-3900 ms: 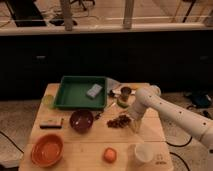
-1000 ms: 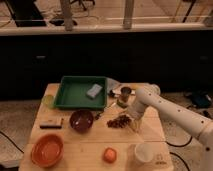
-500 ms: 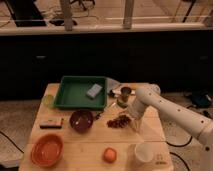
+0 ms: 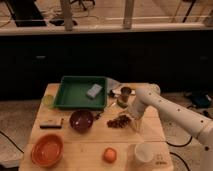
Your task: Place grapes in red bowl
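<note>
On the near edge of the wooden table (image 4: 95, 150) there are three things: one orange-red bowl (image 4: 47, 149) at the left corner, one orange fruit (image 4: 109, 155) near the middle, and one white cup (image 4: 144, 152) to the right. A little farther stand one dark maroon bowl (image 4: 81, 120) and, to its left, one small dark flat block (image 4: 51, 123). The grapes (image 4: 119, 121) — one loose dark bunch — lie on the table just right of the maroon bowl, apart from both bowls. The gripper (image 4: 131, 120) is low at the right side of the bunch, at the end of the white arm (image 4: 170, 112) which comes in from the right; its pincer stands open. Farther back is one green tray (image 4: 75, 95) with one grey block (image 4: 94, 91) inside, one can (image 4: 124, 96) to its right, and one small yellow-green thing (image 4: 48, 100) at its left.
</note>
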You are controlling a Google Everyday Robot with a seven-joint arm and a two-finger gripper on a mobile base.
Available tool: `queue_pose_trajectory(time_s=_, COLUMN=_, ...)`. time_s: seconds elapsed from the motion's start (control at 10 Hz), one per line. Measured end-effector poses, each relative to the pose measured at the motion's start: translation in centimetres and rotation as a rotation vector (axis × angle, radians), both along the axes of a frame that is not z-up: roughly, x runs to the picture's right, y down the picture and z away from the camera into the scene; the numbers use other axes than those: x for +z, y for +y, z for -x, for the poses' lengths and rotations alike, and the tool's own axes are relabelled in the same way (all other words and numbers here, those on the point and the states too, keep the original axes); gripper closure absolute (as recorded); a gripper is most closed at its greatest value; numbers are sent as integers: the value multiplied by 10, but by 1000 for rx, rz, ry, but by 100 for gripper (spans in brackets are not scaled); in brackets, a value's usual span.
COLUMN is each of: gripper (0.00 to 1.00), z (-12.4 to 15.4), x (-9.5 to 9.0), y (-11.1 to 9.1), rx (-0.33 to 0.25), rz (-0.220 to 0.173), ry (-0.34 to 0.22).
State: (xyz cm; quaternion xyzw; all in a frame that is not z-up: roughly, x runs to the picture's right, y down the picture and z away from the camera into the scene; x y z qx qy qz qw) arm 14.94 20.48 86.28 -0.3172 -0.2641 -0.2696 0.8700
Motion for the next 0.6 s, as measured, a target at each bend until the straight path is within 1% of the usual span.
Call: queue_pose_trajectory(time_s=0.6, gripper=20, z=1, x=0, y=0, rx=-8, rz=5, ry=-9)
